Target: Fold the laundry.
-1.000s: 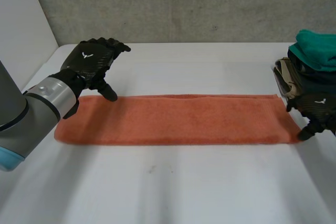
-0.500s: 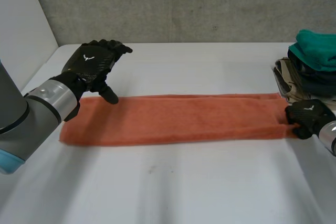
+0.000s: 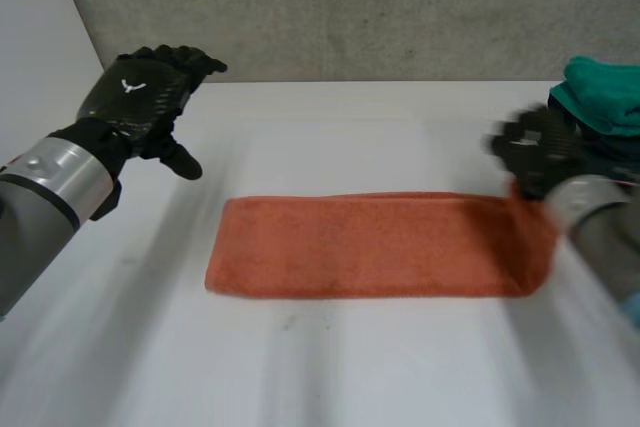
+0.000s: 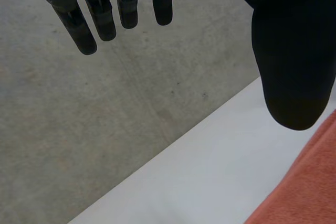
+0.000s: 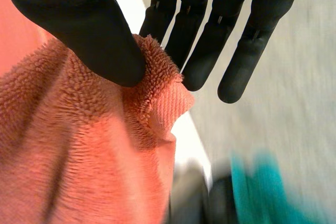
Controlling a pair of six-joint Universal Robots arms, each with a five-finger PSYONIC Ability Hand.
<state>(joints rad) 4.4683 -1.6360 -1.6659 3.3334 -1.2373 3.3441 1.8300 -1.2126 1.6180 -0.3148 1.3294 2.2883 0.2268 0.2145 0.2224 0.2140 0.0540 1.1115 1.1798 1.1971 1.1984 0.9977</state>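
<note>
An orange towel (image 3: 370,245), folded into a long strip, lies across the white table (image 3: 350,367). My right hand (image 3: 535,152) is raised over the strip's right end. That end curves up off the table to the hand. In the right wrist view the thumb (image 5: 89,30) pinches a corner of the towel (image 5: 89,156) against the straight fingers. My left hand (image 3: 140,102) hovers open above the table, back and to the left of the strip's left end and clear of it. In the left wrist view its fingers (image 4: 105,14) are spread, with the towel's edge (image 4: 310,187) below the thumb.
A stack of folded laundry with a teal cloth (image 3: 605,92) on top stands at the table's right edge, just behind my right hand. A concrete wall (image 3: 350,7) runs along the back. A pale wall borders the table's left side.
My right hand closed on the towel's right end and lifted it, dragging the strip to the right. My left hand stayed in the air and rose only a little.
</note>
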